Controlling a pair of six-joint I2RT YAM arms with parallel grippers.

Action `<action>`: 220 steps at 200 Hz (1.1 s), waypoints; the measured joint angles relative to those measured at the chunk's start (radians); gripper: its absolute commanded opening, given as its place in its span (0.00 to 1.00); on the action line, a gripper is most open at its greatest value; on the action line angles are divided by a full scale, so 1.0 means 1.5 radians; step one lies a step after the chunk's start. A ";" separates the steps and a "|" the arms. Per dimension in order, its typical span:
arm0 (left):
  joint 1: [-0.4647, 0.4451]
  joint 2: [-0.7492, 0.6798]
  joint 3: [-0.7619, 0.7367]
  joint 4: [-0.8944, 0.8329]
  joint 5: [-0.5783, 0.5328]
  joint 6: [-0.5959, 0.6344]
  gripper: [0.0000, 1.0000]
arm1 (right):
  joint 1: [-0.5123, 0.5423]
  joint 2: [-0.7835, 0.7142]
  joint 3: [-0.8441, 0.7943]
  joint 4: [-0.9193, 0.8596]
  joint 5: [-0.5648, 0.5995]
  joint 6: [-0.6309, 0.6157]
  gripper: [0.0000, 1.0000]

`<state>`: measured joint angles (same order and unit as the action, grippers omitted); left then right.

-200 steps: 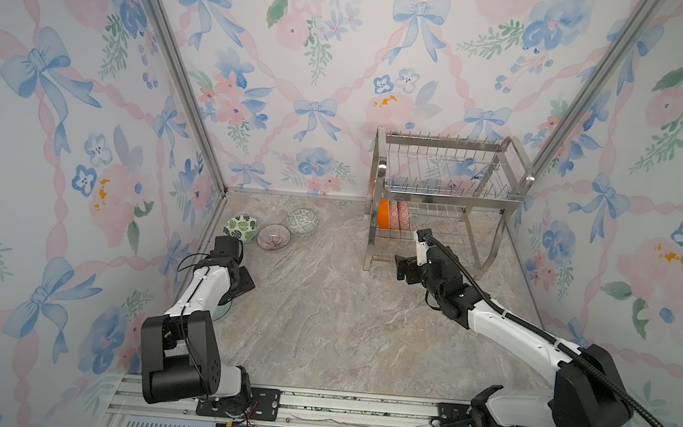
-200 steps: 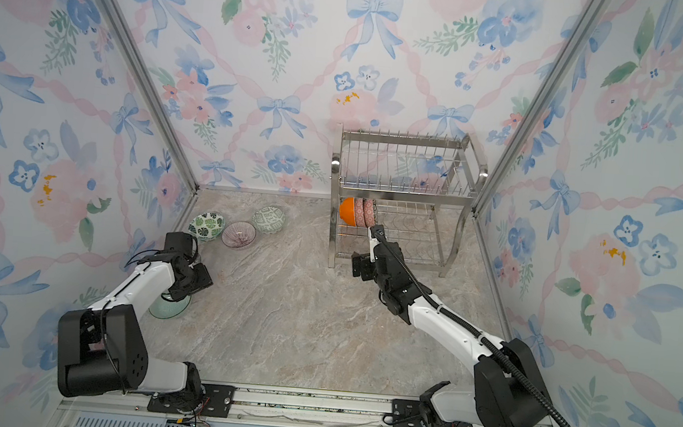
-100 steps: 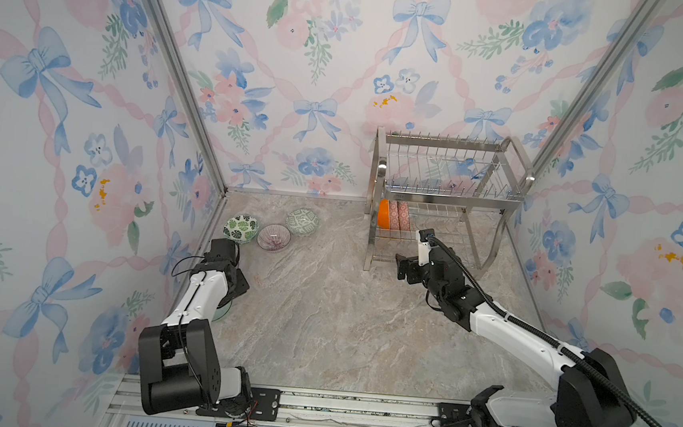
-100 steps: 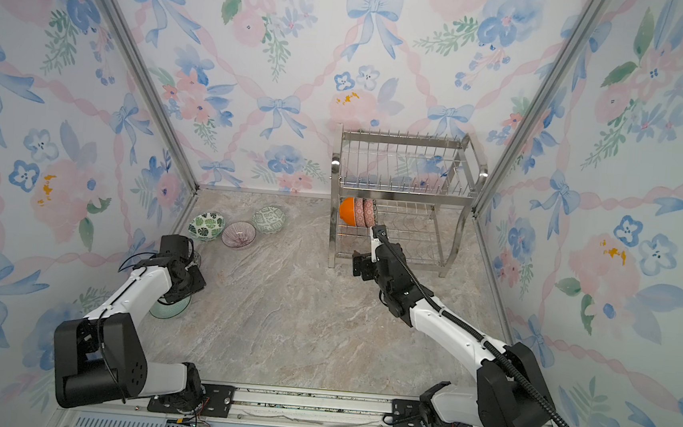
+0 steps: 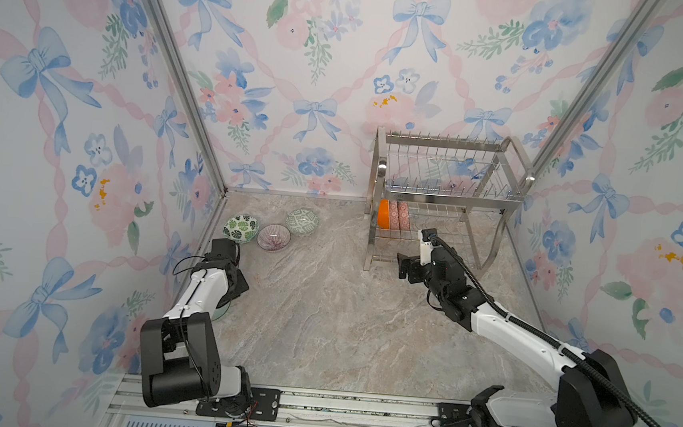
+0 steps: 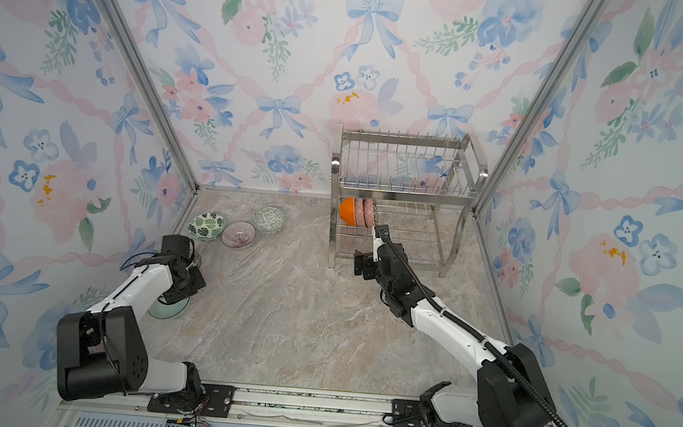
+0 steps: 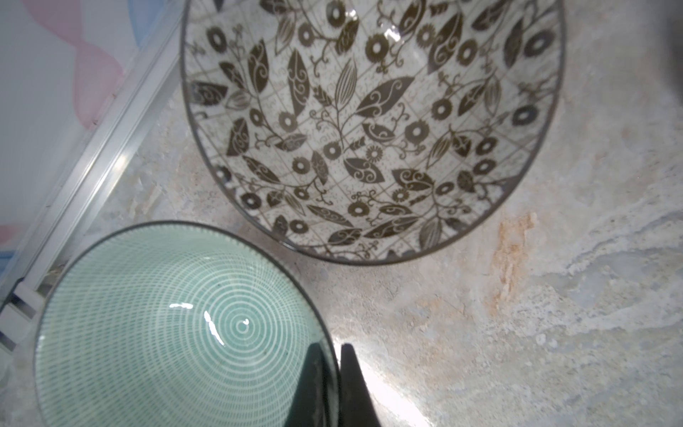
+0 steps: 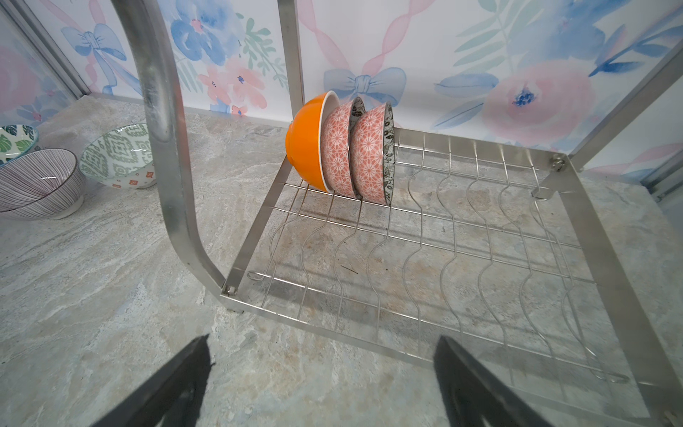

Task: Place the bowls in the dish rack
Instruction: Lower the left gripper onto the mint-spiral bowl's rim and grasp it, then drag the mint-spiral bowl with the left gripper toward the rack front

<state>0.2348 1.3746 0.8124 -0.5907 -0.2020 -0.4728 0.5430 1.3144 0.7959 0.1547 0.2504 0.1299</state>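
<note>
The left gripper (image 7: 329, 349) pinches the rim of the green bowl (image 7: 166, 325) on the tabletop (image 7: 517, 314). Lift it straight up, clear of the leaf bowl (image 7: 369, 111) beside it. The right gripper (image 8: 323, 338) hangs open before the dish rack (image 5: 441, 194).

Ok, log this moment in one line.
left gripper: shut on teal bowl | right gripper: open, facing dish rack | racked bowls: three, lower tier

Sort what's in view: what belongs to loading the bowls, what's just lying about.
Job: dish rack; orange bowl, two pink bowls; leaf bowl, purple-lined bowl, green geometric bowl, dark-leaf bowl; teal ringed bowl in left tool.
Not the job: marble tabletop, floral walls.
</note>
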 measured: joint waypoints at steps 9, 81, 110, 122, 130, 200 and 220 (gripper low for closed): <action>0.000 -0.001 0.000 -0.001 -0.002 0.000 0.00 | 0.000 0.000 0.000 0.000 0.000 0.000 0.97; -0.022 -0.001 0.000 -0.005 -0.008 0.004 0.00 | -0.009 -0.008 -0.009 0.004 0.001 0.008 0.96; -0.055 -0.001 0.000 -0.005 -0.010 0.006 0.00 | -0.009 -0.026 -0.013 0.005 0.008 0.011 0.96; -0.071 -0.002 -0.001 -0.006 -0.011 0.006 0.00 | -0.010 -0.035 -0.016 0.005 0.009 0.013 0.96; -0.082 -0.005 -0.001 -0.007 -0.012 0.005 0.00 | -0.011 -0.040 -0.016 0.004 0.009 0.013 0.96; -0.165 -0.068 -0.001 -0.030 0.055 -0.002 0.00 | -0.022 -0.056 -0.019 0.002 0.013 0.037 0.96; -0.190 -0.094 0.000 -0.037 0.081 -0.003 0.00 | -0.033 -0.066 -0.030 -0.005 0.014 0.050 0.96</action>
<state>-0.0498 1.2335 0.8127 -0.6468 -0.0799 -0.4774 0.4934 1.2148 0.7509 0.1474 0.2710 0.2043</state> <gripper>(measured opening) 0.059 0.964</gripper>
